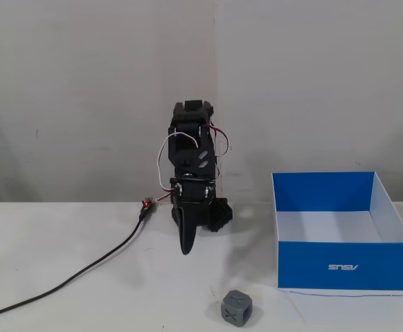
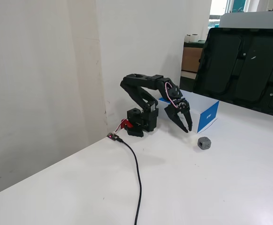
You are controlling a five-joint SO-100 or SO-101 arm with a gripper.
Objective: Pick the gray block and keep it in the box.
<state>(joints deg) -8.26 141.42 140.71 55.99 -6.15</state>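
Note:
The gray block (image 1: 237,308) is a small dark cube with X grooves, lying on the white table near the front edge; it also shows in the other fixed view (image 2: 204,143). The box (image 1: 343,266) is bright blue with a white floor, stands open-topped to the right of the block (image 2: 208,116), and looks empty. My gripper (image 1: 185,249) hangs from the raised black arm with its fingers pointing down, shut on nothing. It hovers above the table, behind and left of the block (image 2: 188,131), a short way from it and beside the box's near corner.
A black cable (image 1: 84,270) runs from the arm's base (image 2: 141,125) across the left of the table. A pale wall stands right behind the arm. In a fixed view a large black case (image 2: 242,65) lines the table's far side.

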